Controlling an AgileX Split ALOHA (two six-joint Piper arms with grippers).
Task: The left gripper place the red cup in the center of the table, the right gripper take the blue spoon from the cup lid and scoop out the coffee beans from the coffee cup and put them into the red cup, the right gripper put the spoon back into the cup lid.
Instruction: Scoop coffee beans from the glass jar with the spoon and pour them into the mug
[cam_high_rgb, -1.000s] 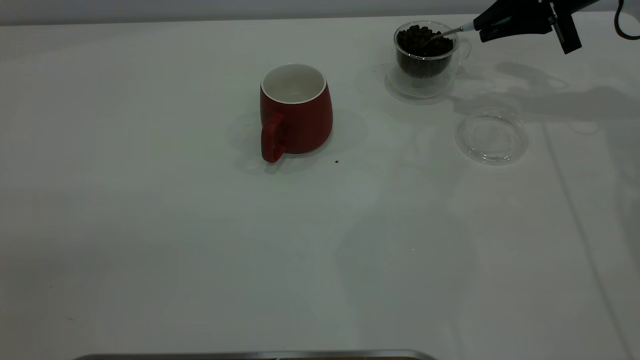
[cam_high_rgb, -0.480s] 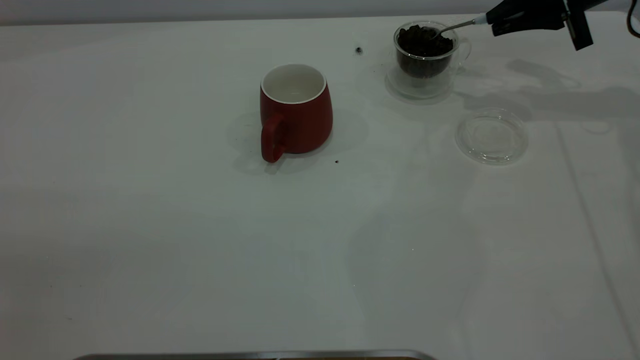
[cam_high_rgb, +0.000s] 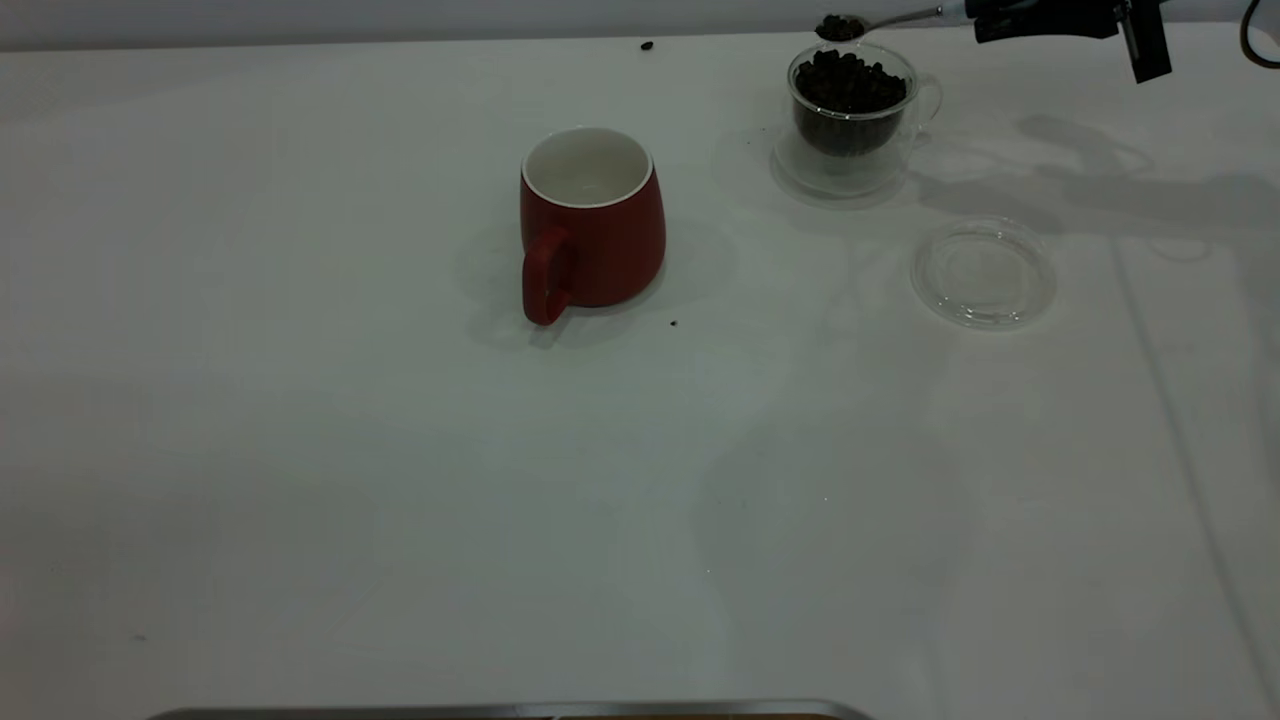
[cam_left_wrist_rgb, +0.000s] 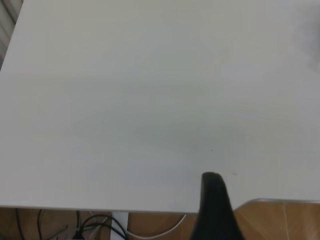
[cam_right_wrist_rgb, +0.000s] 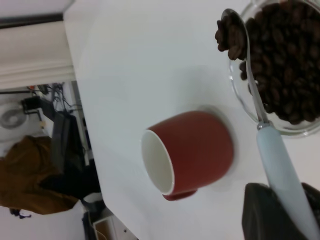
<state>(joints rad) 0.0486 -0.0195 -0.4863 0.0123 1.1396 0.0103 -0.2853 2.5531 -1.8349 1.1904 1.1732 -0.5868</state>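
The red cup stands upright near the middle of the table, white inside, handle toward the camera; it also shows in the right wrist view. At the far right, my right gripper is shut on the pale handle of the blue spoon. The spoon's metal bowl holds a few coffee beans and hovers just above the rim of the coffee cup, which is full of beans. The clear cup lid lies bare, nearer the camera than the coffee cup. My left gripper is parked at the table's edge.
A loose bean lies near the far table edge, left of the coffee cup. A dark speck sits by the red cup's base. A metal strip runs along the near edge. Furniture and cables stand beyond the table.
My right gripper has lifted the spoon out of the coffee cup with beans in its bowl. A bean that flew out has travelled left toward the far table edge.
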